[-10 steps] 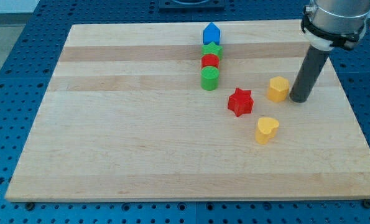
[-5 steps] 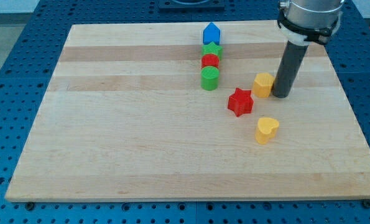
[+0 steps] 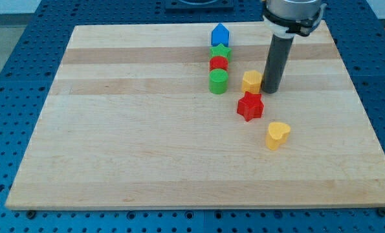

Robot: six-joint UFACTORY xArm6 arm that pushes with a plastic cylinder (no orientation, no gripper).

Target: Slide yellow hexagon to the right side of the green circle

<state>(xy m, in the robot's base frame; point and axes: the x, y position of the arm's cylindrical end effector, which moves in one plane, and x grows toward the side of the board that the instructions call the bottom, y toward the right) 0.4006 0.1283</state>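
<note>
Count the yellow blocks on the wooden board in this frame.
2. The yellow hexagon block sits right of the green circle block, with my tip against its right side. The yellow heart block lies nearer the view's bottom, below the red star block. None appear hidden.

1. A large wooden board [image 3: 147,149] is seen in the middle of the frame, made of pale planks joined side by side, with grain lines running from left to right.
2. A slightly darker plank strip is noticed near the upper edge of the board.
3. Under the board, a blue perforated table surface [image 3: 11,77] is shown, with regular rows of small holes; it is visible at the left, right and bottom edges of the frame.
4. The scene is lit evenly, and only soft shadows are cast.
</note>
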